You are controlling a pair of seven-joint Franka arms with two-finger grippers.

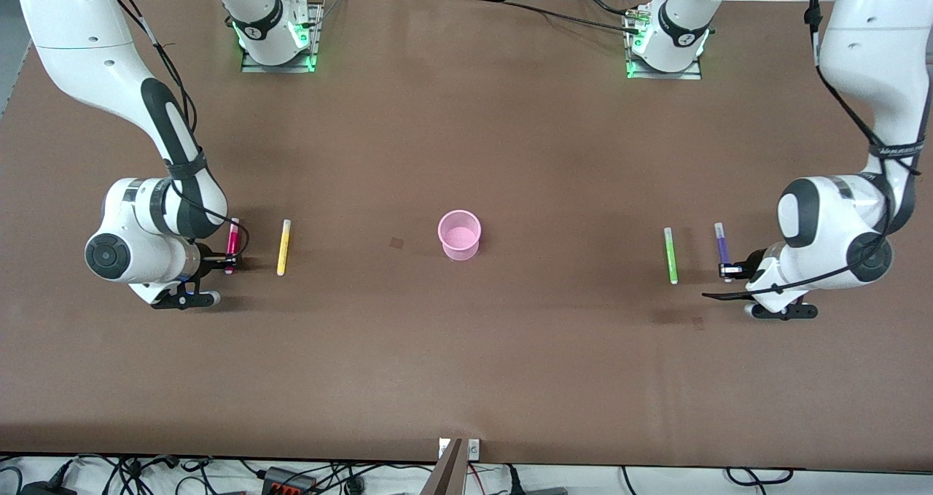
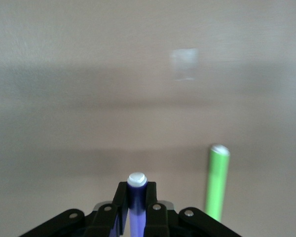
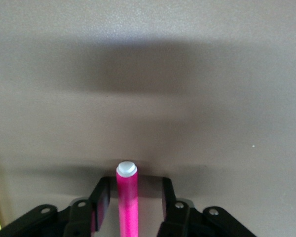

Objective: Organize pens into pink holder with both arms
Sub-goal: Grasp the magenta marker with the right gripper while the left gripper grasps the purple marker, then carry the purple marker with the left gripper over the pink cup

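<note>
The pink holder (image 1: 460,234) stands upright mid-table with nothing in it. My left gripper (image 1: 725,269) is a little above the table, shut on the camera-side end of the purple pen (image 1: 721,243). The left wrist view shows its fingers (image 2: 121,200) pressed against that pen (image 2: 136,197). The green pen (image 1: 670,256) lies beside it, toward the holder, and also shows in the left wrist view (image 2: 217,182). My right gripper (image 1: 229,262) is open astride the magenta pen (image 1: 233,238), with gaps on both sides in the right wrist view (image 3: 127,197). The yellow pen (image 1: 283,248) lies beside it, toward the holder.
A small dark square mark (image 1: 396,243) is on the brown table between the yellow pen and the holder. Another mark (image 1: 697,323) lies near the left gripper, nearer to the camera. Both arm bases stand along the table's robot edge.
</note>
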